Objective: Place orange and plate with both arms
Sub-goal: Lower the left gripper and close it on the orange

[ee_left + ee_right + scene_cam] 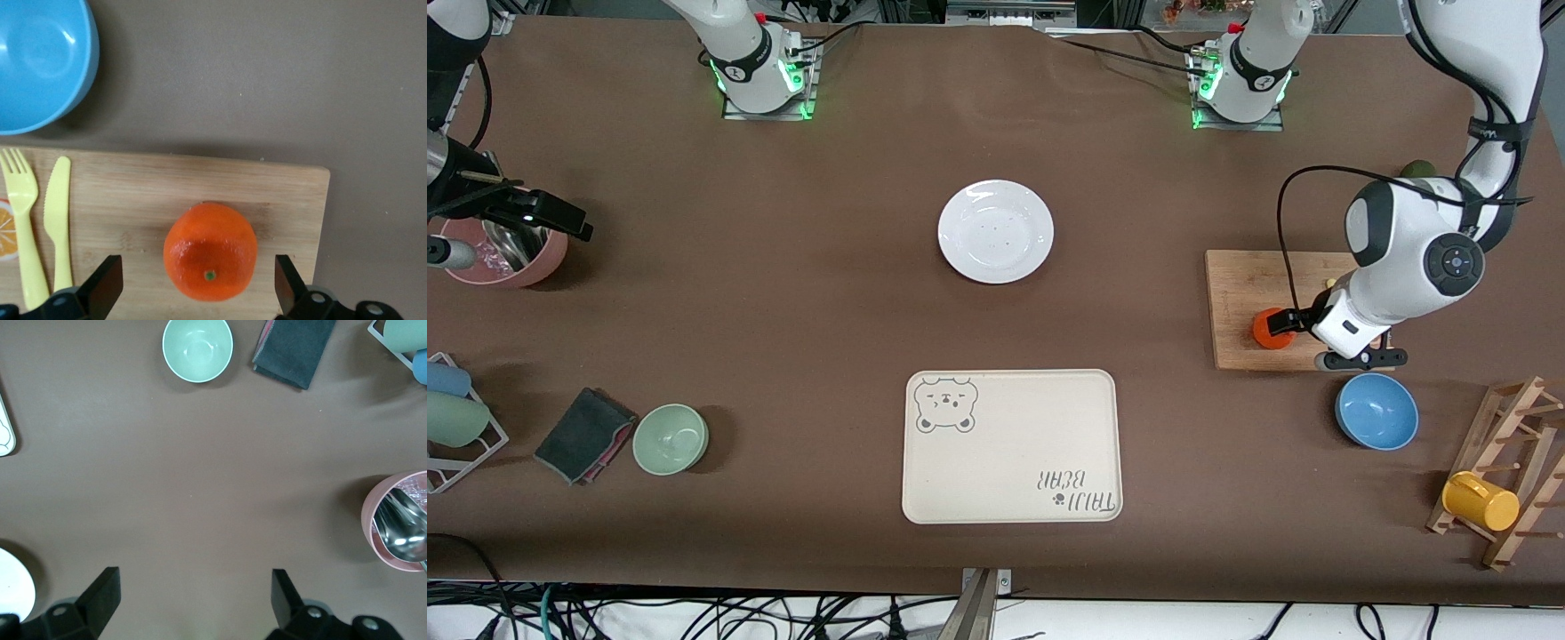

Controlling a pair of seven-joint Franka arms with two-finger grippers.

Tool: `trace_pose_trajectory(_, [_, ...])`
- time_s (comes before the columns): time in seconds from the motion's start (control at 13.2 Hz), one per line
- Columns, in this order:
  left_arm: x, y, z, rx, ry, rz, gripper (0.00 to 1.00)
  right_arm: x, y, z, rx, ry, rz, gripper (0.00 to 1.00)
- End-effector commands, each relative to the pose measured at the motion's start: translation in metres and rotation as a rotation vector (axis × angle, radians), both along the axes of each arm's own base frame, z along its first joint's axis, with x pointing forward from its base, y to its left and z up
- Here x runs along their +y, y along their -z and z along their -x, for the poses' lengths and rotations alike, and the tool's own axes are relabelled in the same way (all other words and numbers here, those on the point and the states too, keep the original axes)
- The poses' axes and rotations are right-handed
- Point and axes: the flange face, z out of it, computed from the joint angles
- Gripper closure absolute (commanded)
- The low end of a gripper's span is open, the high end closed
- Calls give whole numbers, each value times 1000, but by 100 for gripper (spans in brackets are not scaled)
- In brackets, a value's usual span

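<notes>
The orange [1270, 331] [210, 252] sits on a wooden cutting board [1254, 284] [133, 200] toward the left arm's end of the table. My left gripper [1303, 336] [197, 277] is low over the board and open. Its fingertips [107, 280] stand on either side of the orange, with a gap each way. The white plate [996, 231] lies bare at mid-table, and its edge shows in the right wrist view [13, 587]. My right gripper [560, 218] [193, 593] hangs open and empty over the table beside a pink cup [507, 258].
A cream bear tray [1011, 444] lies nearer the camera than the plate. A blue bowl [1376, 410] [37, 60] is beside the board, which holds a yellow fork [23, 220] and knife [59, 220]. Also here: wooden rack with yellow mug [1480, 500], green bowl [671, 438], dark cloth [585, 434].
</notes>
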Motion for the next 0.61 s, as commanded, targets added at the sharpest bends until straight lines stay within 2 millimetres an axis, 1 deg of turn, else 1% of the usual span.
trace_pose_trajectory(0.0, [1,26,0,-24,1,0,0,0,-5,3,-1,4,11,0])
trace_pose_trajectory(0.23, [0,42,5,-28,-1,1,0,0,-5,3,-1,4,11,0])
trace_pose_trajectory(0.53, [-2,48,9,-12,-3,4,0,0,-5,3,-1,4,11,0])
